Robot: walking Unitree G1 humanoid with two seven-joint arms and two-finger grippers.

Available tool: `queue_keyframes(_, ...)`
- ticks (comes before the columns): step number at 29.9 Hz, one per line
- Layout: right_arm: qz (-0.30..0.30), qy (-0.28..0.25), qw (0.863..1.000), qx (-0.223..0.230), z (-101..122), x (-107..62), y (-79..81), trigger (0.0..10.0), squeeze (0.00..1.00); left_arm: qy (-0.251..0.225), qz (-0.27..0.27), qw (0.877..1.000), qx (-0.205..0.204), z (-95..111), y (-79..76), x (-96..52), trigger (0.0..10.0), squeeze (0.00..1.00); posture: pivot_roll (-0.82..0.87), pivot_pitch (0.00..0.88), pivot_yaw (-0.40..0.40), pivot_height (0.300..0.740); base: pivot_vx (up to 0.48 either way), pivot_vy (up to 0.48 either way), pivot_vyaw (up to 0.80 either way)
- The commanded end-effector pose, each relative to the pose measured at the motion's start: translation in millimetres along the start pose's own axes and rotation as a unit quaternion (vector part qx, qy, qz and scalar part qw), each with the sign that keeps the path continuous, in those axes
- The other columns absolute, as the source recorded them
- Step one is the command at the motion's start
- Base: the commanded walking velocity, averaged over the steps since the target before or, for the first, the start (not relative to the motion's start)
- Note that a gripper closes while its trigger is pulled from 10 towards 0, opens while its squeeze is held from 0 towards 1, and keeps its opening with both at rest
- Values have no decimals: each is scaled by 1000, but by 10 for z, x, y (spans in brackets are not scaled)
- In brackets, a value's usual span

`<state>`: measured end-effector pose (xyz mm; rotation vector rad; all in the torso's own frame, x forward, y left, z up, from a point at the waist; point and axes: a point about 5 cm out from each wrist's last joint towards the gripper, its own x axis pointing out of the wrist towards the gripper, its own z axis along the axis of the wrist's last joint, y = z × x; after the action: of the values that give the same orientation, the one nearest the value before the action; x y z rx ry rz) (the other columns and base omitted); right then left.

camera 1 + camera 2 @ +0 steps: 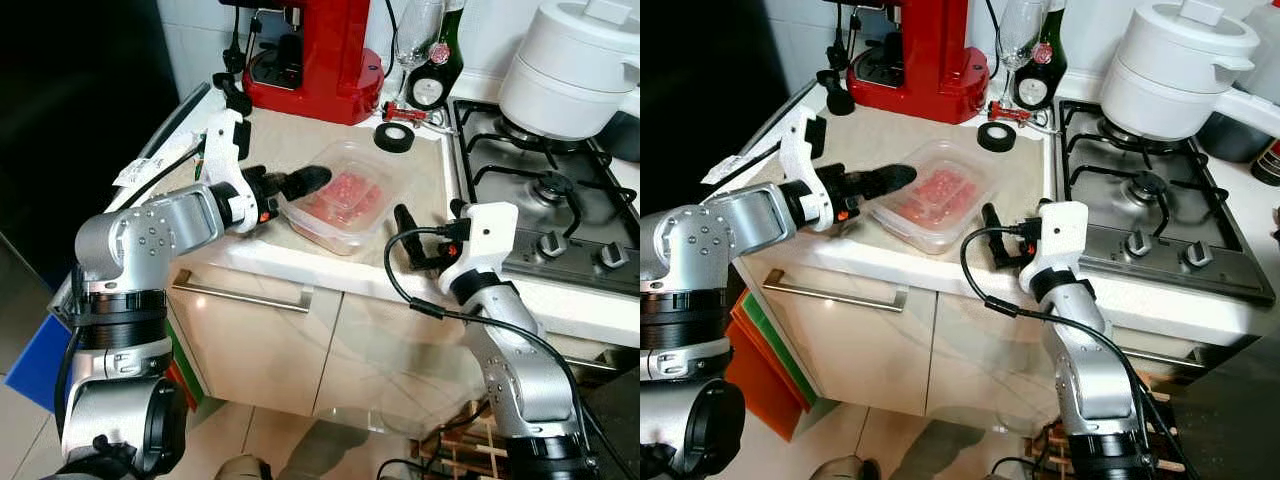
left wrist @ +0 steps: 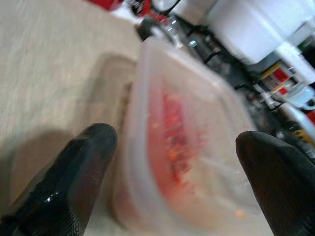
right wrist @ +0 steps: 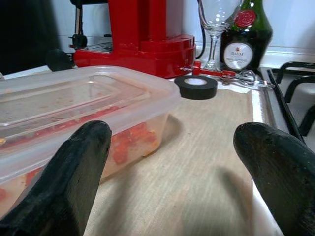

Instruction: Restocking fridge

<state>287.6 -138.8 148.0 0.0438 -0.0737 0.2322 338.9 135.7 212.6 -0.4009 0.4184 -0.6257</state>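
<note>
Worktop (image 1: 300,150) of beige stone carries a clear lidded container (image 1: 342,197) with red food inside, lying near the front edge between our two arms. Our left tool (image 1: 305,182) reaches in from the left at the container's near left corner, its black fingers (image 2: 74,167) spread wide with the container's end between them; in the left wrist view we cannot tell whether either finger touches the plastic, and nothing is gripped. Our right tool (image 1: 412,240) sits at the worktop's front edge just to the right of the container, fingers (image 3: 74,167) likewise wide apart and holding nothing; in the right wrist view one finger stands just before the container's side and the other over bare worktop.

Behind the container we see a red coffee machine (image 1: 310,55) against the wall, with a roll of black tape (image 1: 394,137) beside it, a wine glass (image 3: 215,19) and a dark green bottle (image 3: 244,34) further back. To the right lies a gas hob (image 1: 545,190) with a white pot (image 1: 570,70) on its rear burner. Below the worktop are cream cupboard doors (image 1: 300,350) with a metal handle (image 1: 245,292).
</note>
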Motion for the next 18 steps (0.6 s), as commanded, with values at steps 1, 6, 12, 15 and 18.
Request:
queue_keyframes(1,0,0,1000,2,10,23,0,10000,0,11,24,1000,7,-43,63,2,10000,0,-20,0,-29,740,0,0,0)
queue_keyframes(6,2,1,1000,2,2,21,6,10000,0,18,38,999,7,-81,128,-18,10000,0,-17,0,-30,740,0,0,0)
queue_keyframes(12,3,4,1000,6,-11,27,13,10000,0,19,28,999,-18,-84,121,-46,10000,0,-9,0,-30,740,0,0,0)
queue_keyframes(15,3,4,1000,6,-12,30,17,10000,0,21,18,999,-22,-97,86,-41,10000,0,-9,0,-31,740,0,0,0)
queue_keyframes(18,5,6,1000,7,-15,34,26,10000,0,28,5,999,-24,-147,40,-5,0,0,-10,0,-31,740,0,0,0)
